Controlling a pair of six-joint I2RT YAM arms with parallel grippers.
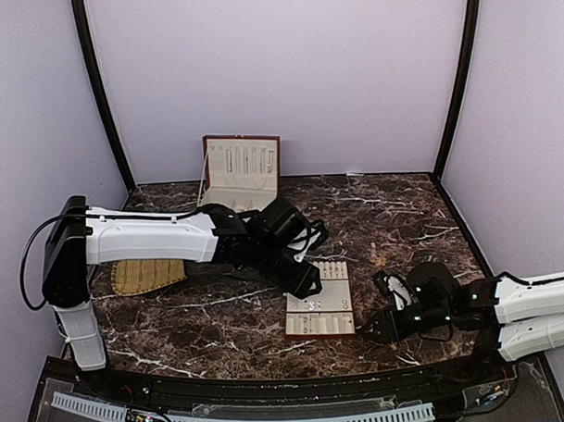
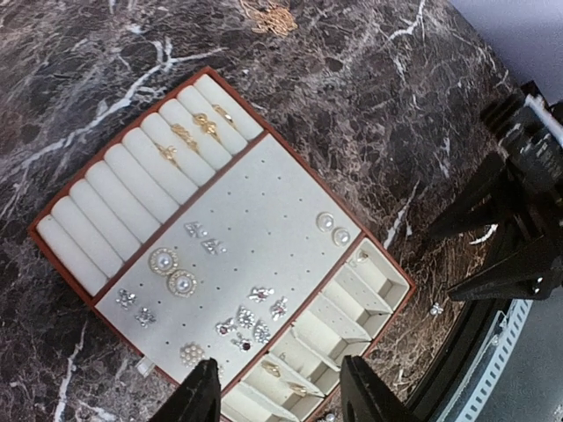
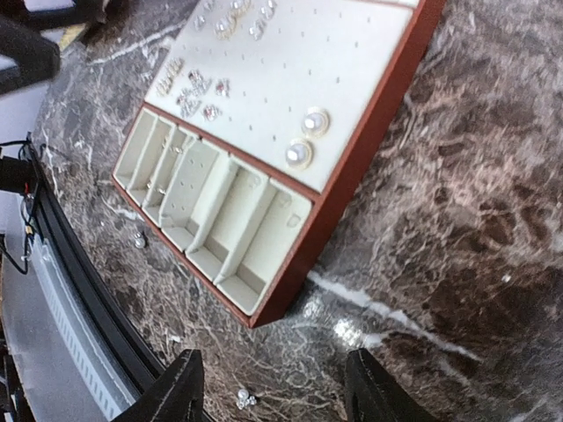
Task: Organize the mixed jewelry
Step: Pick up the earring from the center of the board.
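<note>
The left claw (image 2: pixel 280 362) hangs over the compartment edge of the tray (image 2: pixel 264 207), fingers well apart and holding nothing. Most of the jewelry sits in that tray: gold rings (image 2: pixel 198 130) in the padded rolls, sparkly studs (image 2: pixel 251 316) on the flat middle panel. The right claw (image 3: pixel 273 356) is low over the marble counter (image 3: pixel 457 202) beside the tray, spread and empty, a loose stud (image 3: pixel 244 400) lying between its fingers

Silvery studs (image 2: pixel 261 294), cream tray (image 2: pixel 264 207), white-veined dark table (image 2: pixel 106 70)
</note>
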